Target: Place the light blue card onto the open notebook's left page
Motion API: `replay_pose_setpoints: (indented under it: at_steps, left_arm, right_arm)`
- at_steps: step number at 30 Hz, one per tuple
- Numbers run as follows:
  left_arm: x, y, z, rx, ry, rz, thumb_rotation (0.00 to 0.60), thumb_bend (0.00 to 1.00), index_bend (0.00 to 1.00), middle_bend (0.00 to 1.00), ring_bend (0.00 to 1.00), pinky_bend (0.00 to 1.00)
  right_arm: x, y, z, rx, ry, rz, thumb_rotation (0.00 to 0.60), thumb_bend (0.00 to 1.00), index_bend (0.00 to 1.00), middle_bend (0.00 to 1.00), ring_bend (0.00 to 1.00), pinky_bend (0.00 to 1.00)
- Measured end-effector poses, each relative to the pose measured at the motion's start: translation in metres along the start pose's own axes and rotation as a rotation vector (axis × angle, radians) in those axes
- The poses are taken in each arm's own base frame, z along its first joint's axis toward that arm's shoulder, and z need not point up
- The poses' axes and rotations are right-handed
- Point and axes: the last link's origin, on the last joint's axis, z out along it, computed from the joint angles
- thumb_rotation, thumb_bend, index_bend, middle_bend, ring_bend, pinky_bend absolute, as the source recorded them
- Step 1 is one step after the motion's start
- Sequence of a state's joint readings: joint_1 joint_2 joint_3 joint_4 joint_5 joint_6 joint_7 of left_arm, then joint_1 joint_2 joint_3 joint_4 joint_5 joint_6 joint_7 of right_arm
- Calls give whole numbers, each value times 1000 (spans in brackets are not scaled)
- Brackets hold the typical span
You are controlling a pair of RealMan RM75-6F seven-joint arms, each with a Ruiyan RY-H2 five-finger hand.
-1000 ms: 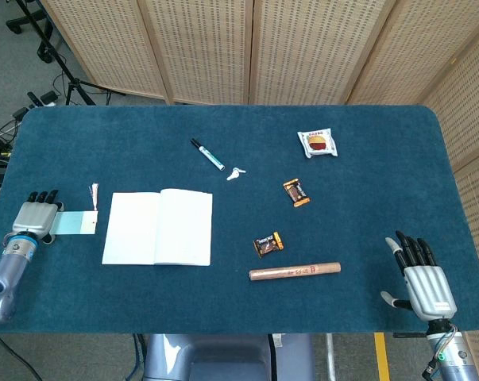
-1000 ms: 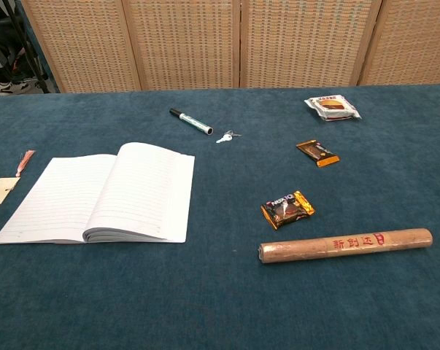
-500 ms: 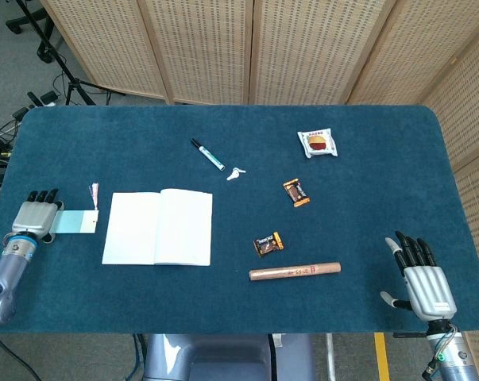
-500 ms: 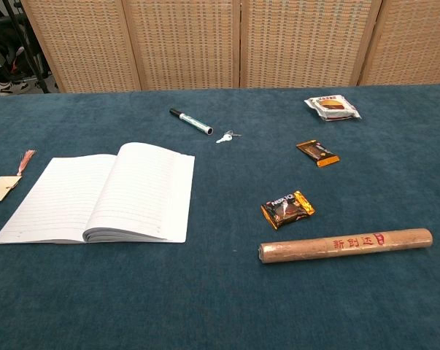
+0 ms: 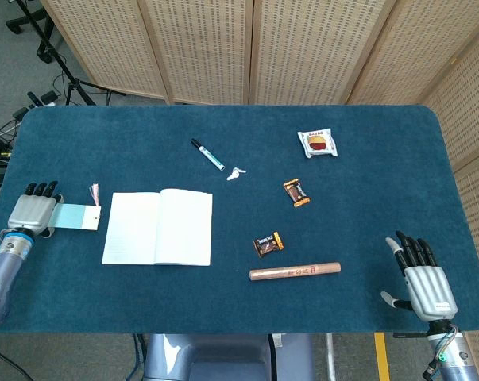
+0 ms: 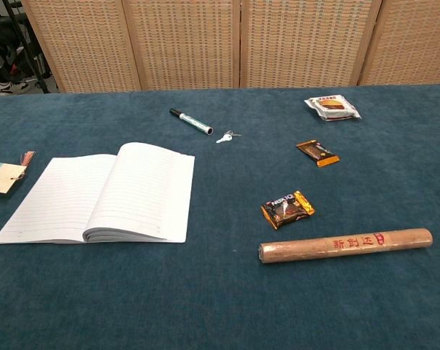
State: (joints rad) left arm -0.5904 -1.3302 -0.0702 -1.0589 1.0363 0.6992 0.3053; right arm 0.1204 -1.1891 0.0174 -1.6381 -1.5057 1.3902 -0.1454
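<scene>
The light blue card (image 5: 76,216) with a reddish tassel (image 5: 94,193) is held at its left end by my left hand (image 5: 31,213), just left of the open notebook (image 5: 157,228). It looks slightly raised off the cloth. In the chest view only the card's right end (image 6: 4,177) shows at the left edge, and the hand is out of frame. The notebook's left page (image 5: 130,226) (image 6: 59,195) lies bare. My right hand (image 5: 420,278) hovers near the table's front right corner, fingers spread, holding nothing.
On the blue tablecloth (image 5: 366,198) lie a marker pen (image 5: 207,154), a key (image 5: 236,173), a white snack packet (image 5: 318,143), an orange candy (image 5: 296,192), a dark sachet (image 5: 268,244) and a brown roll (image 5: 295,271). Wicker screens (image 5: 247,48) stand behind.
My left hand and the card have shifted a little away from me and toward the notebook; the card has risen and shows more in the chest view. The right hand has not moved.
</scene>
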Motion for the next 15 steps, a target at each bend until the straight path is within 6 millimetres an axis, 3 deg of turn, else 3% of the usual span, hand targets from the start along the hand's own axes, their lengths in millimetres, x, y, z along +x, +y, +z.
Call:
replay_pose_setpoints:
  at_steps: [15]
  left_arm:
    - [27,18,-20,-18,28,-8,600,273,309,0,0,0]
  right_arm:
    - [6,2,-4,17,13,32,600,156,0,0,0,0]
